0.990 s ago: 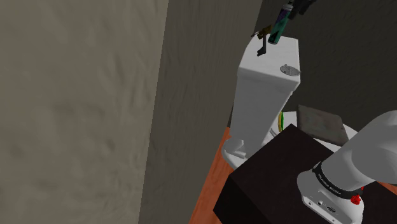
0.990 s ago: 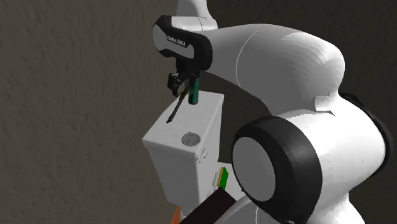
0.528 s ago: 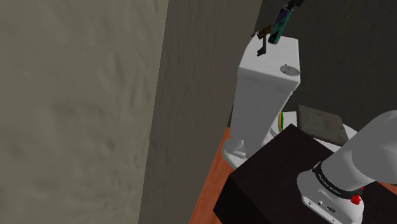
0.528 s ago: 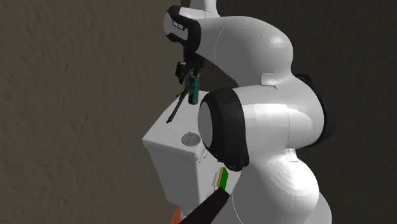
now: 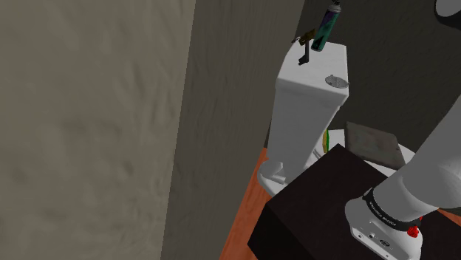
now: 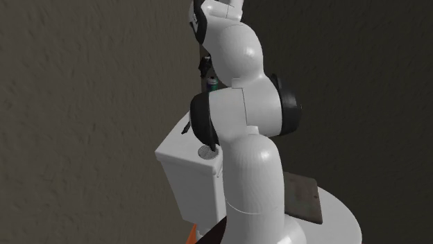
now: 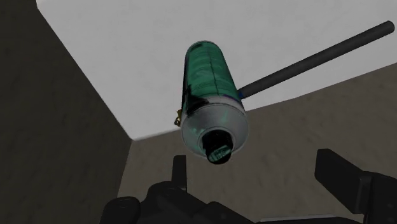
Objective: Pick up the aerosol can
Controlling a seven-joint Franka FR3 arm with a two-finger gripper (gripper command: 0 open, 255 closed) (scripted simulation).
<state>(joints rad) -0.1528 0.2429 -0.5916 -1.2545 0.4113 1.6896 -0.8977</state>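
Green aerosol can (image 7: 210, 105) on white lid (image 7: 127, 51) — fingers (image 7: 336, 173) apart, not touching

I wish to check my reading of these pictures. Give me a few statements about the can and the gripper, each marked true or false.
1. The aerosol can stands on the white tank lid. True.
2. The gripper is shut on the can. False: its fingers stand apart, not touching it.
3. The can's body is red. False: it is green, with a grey top.
4. A thin black rod lies on the lid. True.
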